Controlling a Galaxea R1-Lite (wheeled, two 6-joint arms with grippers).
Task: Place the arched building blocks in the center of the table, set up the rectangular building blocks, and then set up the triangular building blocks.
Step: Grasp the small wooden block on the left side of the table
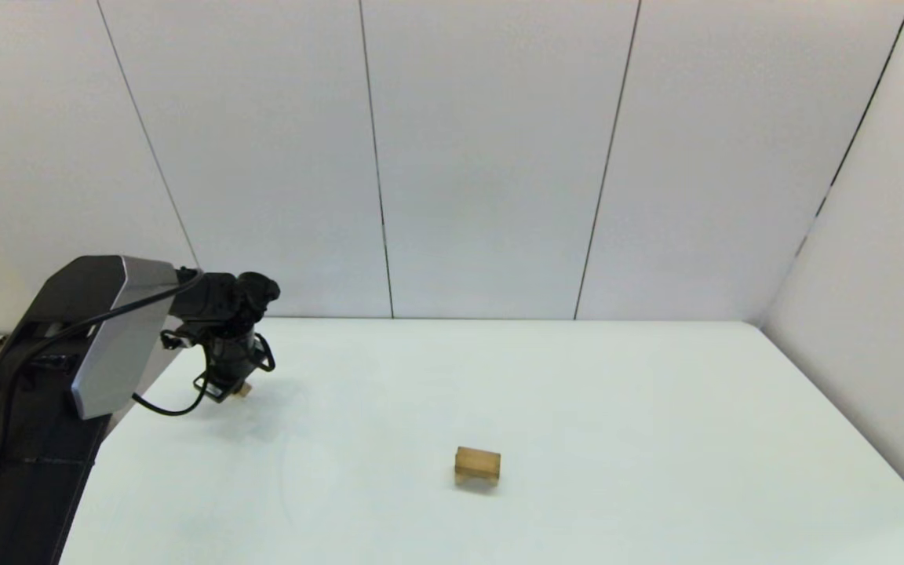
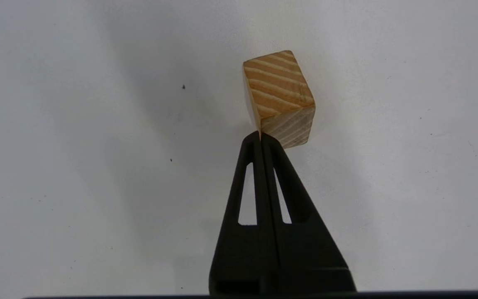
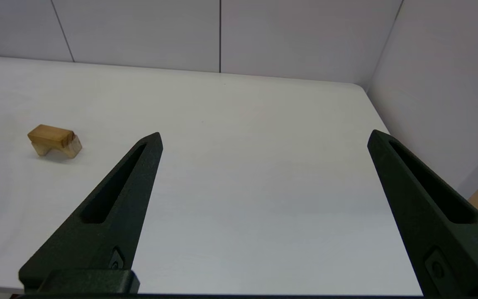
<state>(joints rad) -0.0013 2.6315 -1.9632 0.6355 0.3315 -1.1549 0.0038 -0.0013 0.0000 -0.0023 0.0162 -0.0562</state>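
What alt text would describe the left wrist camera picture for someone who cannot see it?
The left gripper, its two black jaws pressed together, points at a striped wooden block on the white table. The tips appear to meet the block's near corner.

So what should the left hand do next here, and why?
Probably open the left hand: its fingers are shut, with the tips at the edge of the wooden block, not around it. The arched block already sits in the middle, so this block likely comes next.

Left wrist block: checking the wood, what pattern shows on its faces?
Tan with diagonal pale grain stripes on the block; left wrist view shows it best.
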